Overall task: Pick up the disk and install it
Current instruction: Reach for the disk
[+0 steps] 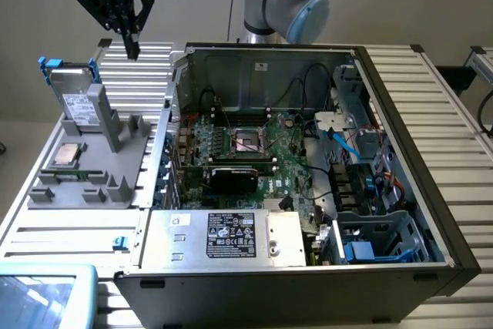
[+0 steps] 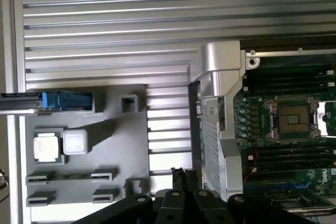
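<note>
The disk [image 1: 79,105] stands on edge in a grey holder [image 1: 115,171] at the exterior view's left, its white label facing forward and blue tabs [image 1: 48,62] at its top corners. My gripper [image 1: 132,50] hangs in the air above and a little behind it, towards the open computer case, shut with nothing held. In the wrist view the disk [image 2: 21,102] appears edge-on with its blue rail [image 2: 65,100], and my shut gripper [image 2: 179,176] points down near the holder's [image 2: 121,145] edge beside the case wall.
A small silver CPU chip [image 1: 68,154] lies in the holder in front of the disk. The open computer case [image 1: 400,113] holds a motherboard [image 1: 250,144], a silver box with a black label [image 1: 231,236] and a drive bay [image 1: 377,236] at its near right.
</note>
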Controlling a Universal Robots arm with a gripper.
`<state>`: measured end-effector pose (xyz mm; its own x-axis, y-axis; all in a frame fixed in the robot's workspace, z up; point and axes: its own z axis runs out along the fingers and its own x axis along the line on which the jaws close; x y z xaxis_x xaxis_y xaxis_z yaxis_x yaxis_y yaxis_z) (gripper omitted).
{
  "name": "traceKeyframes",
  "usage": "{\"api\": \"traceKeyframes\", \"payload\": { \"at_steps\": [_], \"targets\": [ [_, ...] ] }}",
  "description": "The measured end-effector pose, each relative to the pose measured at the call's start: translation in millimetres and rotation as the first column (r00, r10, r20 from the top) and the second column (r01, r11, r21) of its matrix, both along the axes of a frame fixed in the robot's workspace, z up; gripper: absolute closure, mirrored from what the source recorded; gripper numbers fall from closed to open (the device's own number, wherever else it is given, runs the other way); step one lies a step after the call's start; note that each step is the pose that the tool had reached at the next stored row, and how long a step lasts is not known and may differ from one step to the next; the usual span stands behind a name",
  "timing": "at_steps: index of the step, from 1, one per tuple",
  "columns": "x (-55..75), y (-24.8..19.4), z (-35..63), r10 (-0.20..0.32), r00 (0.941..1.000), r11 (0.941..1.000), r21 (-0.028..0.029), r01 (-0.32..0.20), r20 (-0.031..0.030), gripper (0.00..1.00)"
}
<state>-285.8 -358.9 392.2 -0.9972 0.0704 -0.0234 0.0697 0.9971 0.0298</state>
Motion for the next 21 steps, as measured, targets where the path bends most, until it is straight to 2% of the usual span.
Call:
{"api": "traceKeyframes", "payload": {
  "at_steps": [8, 15, 21],
  "targets": [
    [-36.2, 7.7, -0.3, 0.000, 1.0000, 1.0000, -0.0042, 0.000, -0.0095, 0.89],
    [-68.0, 15.6, -1.1, 0.000, 0.9999, 1.0000, -0.0074, 0.000, -0.0121, 0.89],
    [-95.5, 25.5, -3.2, 0.000, 0.9999, 1.0000, -0.0099, 0.000, -0.0124, 0.89]
  ]
}}
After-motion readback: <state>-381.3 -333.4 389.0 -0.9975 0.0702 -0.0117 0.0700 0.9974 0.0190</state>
